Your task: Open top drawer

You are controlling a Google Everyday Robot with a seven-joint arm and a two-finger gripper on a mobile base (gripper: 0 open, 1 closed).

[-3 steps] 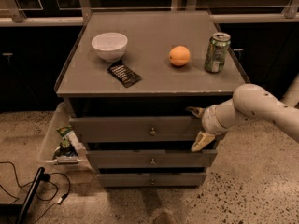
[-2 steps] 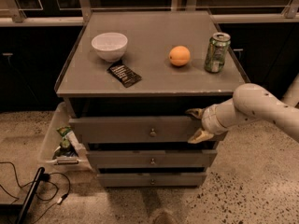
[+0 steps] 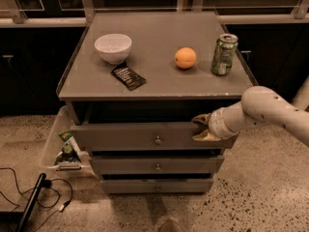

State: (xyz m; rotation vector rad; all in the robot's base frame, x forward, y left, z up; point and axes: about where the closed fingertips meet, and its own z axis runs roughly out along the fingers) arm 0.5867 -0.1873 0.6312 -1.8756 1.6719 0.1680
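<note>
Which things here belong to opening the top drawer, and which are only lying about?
For the job: top drawer, its knob, the tool at the drawer's right end.

Lying about: bowl, orange, can and packet on the cabinet top; lower drawers; bin on the floor.

Dim, prob. overhead light, shadow under tabletop (image 3: 159,83), hand (image 3: 199,128) lit at right of top drawer (image 3: 120,137)

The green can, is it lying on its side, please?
No, the green can stands upright; the tool is at the top drawer's right end.
</note>
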